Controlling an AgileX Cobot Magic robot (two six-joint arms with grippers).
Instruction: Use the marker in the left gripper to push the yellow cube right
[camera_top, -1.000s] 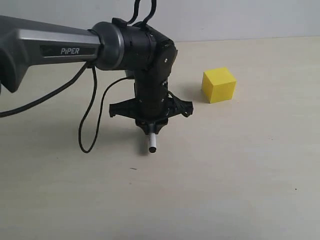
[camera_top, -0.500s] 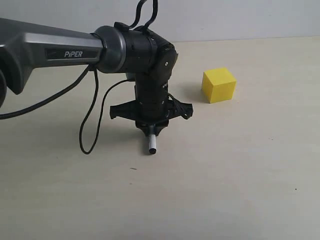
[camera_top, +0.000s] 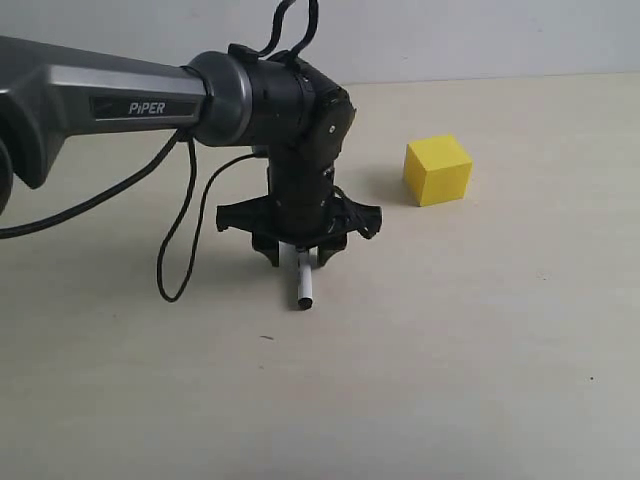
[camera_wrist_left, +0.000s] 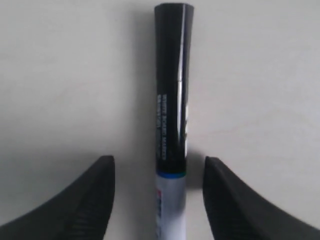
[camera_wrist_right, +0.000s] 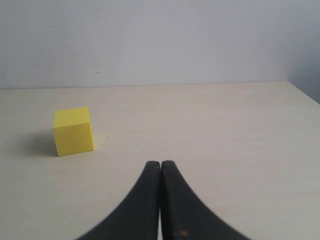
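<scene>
The marker (camera_top: 303, 285) lies flat on the table, its white end pointing toward the near edge. In the left wrist view the marker (camera_wrist_left: 172, 100) shows its black cap and the start of the white barrel. My left gripper (camera_top: 299, 260) stands over it, open, with a gap between each finger and the marker (camera_wrist_left: 157, 162). The yellow cube (camera_top: 438, 170) sits on the table to the right of and farther back than the gripper, well apart from it. My right gripper (camera_wrist_right: 160, 164) is shut on nothing, with the yellow cube (camera_wrist_right: 73, 131) some way ahead of it.
A loose black cable (camera_top: 180, 230) hangs from the left arm down to the table beside the gripper. The pale table (camera_top: 450, 350) runs back to a light wall (camera_top: 450, 35).
The left gripper's jaws have spread apart and let go of the marker, which now rests on the table between them. The cube has not moved.
</scene>
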